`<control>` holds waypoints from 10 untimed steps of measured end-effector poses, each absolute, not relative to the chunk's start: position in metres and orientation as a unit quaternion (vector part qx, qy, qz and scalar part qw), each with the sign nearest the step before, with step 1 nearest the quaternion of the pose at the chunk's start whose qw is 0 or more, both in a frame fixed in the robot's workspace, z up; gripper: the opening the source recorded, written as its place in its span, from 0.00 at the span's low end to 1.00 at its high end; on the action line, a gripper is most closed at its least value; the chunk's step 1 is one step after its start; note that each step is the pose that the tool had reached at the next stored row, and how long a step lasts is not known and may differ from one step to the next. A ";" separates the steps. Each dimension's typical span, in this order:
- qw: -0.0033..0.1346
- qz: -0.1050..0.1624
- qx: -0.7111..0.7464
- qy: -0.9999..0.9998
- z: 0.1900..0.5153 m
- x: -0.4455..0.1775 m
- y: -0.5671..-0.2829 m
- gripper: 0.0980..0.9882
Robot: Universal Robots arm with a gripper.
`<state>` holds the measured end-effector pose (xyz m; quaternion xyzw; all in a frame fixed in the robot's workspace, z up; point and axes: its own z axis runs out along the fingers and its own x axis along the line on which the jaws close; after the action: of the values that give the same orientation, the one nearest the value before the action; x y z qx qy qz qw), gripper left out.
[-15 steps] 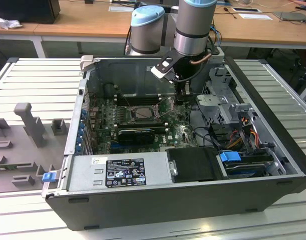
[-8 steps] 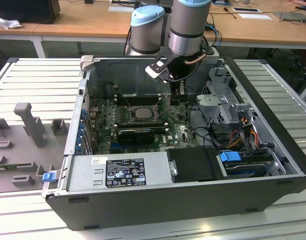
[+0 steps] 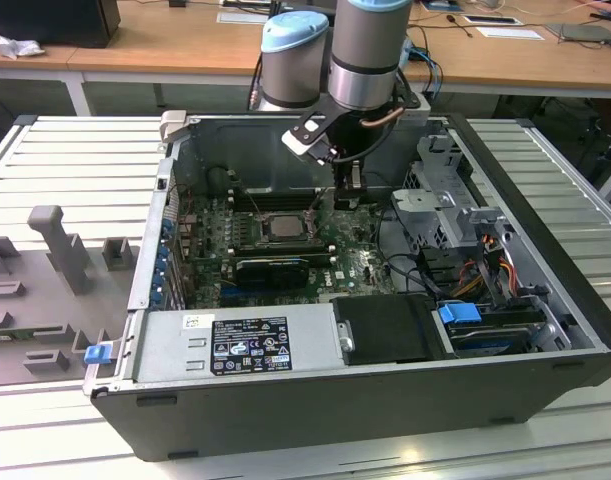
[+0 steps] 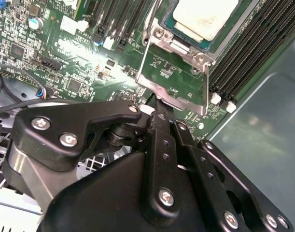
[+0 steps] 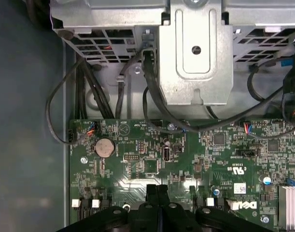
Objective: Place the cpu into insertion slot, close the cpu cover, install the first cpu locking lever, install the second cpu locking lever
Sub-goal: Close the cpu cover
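the small flat square cpu (image 4: pixel 205 17), with its pale silver-beige metal top, sits down in its socket on the green printed motherboard (image 5: pixel 186 159), so the first part of the work looks done. in the exterior view the cpu (image 3: pixel 282 226) is near the middle of the board, inside the dark open steel computer case (image 3: pixel 385 400), which lies on its side on a ribbed grey metal tabletop (image 3: pixel 75 150). that leaves the board facing up, so the arm can come at it from above.

the thin grey metal cpu cover (image 4: pixel 176 47), a square frame with an open centre, stands swung up off the socket on its hinge, and the green board shows through its window. it is not yet closed.

the black jointed pincer (image 4: pixel 159 104) hangs low over the board, its tip right at the cover's free edge, which suits pushing the plate over. in the first wrist view the pincer (image 5: pixel 157 189) has its fingers drawn together with no gap. i cannot tell whether they nip the cover's thin rim.
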<state>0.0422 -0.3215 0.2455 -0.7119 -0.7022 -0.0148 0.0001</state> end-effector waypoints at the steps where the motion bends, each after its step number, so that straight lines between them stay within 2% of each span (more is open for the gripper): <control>1: 0.000 -0.015 -0.712 -0.702 0.245 0.041 -0.321 0.01; 10: 0.000 -0.015 -0.712 -0.702 0.245 0.035 -0.321 0.01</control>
<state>0.0352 -0.3215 0.2455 -0.7119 -0.7022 -0.0148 0.0002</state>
